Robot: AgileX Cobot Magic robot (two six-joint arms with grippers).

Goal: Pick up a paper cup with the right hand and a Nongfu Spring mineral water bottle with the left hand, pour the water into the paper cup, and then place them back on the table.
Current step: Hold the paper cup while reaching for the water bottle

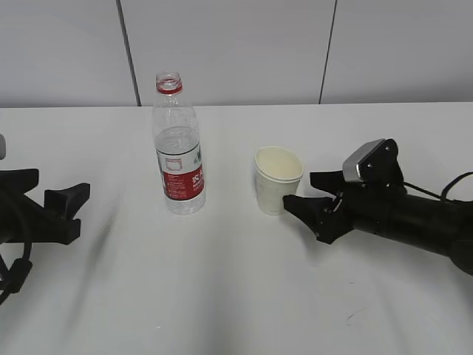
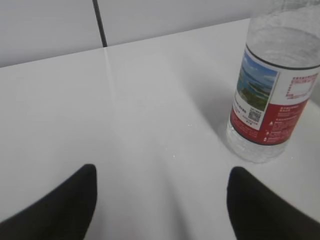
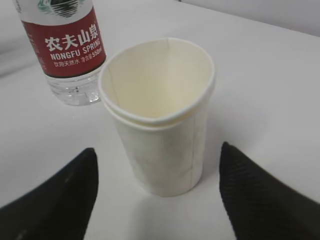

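Note:
The Nongfu Spring bottle point(image 1: 178, 144) stands upright and uncapped on the white table point(image 1: 222, 296), with a red neck ring and a red-and-white label. In the left wrist view it point(image 2: 272, 90) is ahead and to the right. My left gripper point(image 1: 63, 198) point(image 2: 162, 172) is open and empty, well left of the bottle. The cream paper cup point(image 1: 278, 180) point(image 3: 160, 115) stands upright and empty right of the bottle. My right gripper point(image 1: 304, 194) point(image 3: 157, 152) is open, its fingertips just short of the cup's base on either side, not touching it. The water is barely visible.
A grey panelled wall point(image 1: 236, 44) runs behind the table's far edge. The bottle also shows in the right wrist view point(image 3: 67, 47), behind and left of the cup. Bare tabletop lies in front of both arms.

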